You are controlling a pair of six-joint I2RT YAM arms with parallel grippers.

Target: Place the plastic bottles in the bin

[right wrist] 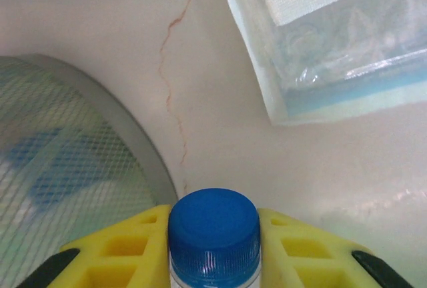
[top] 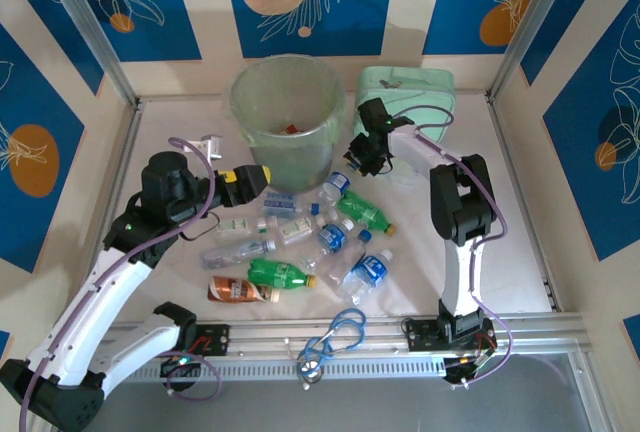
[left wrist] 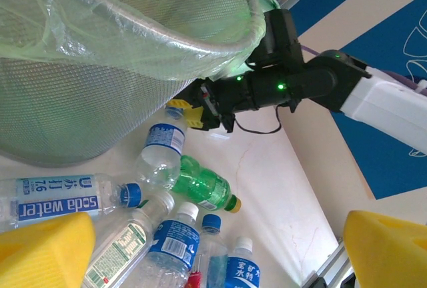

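Observation:
The bin (top: 285, 102) stands at the back centre, a pale-green mesh basket with a bag liner, and something red lies inside. Several plastic bottles lie in front of it: a green one (top: 365, 213), another green one (top: 280, 273), a brown-orange one (top: 235, 291) and clear blue-labelled ones (top: 370, 270). My right gripper (top: 354, 164) is shut on the blue cap (right wrist: 213, 225) of a clear bottle (top: 336, 186), just right of the bin's base (right wrist: 60, 168). My left gripper (top: 266, 180) hovers open over the heap, its yellow fingers (left wrist: 40, 248) wide apart and nothing between them.
A flat mint-green zip case (top: 405, 92) lies at the back right, close to the right arm. A blue cord loop (top: 335, 337) rests on the front rail. A small white bracket (top: 208, 144) sits on the left arm's wrist. Walls enclose the table on three sides.

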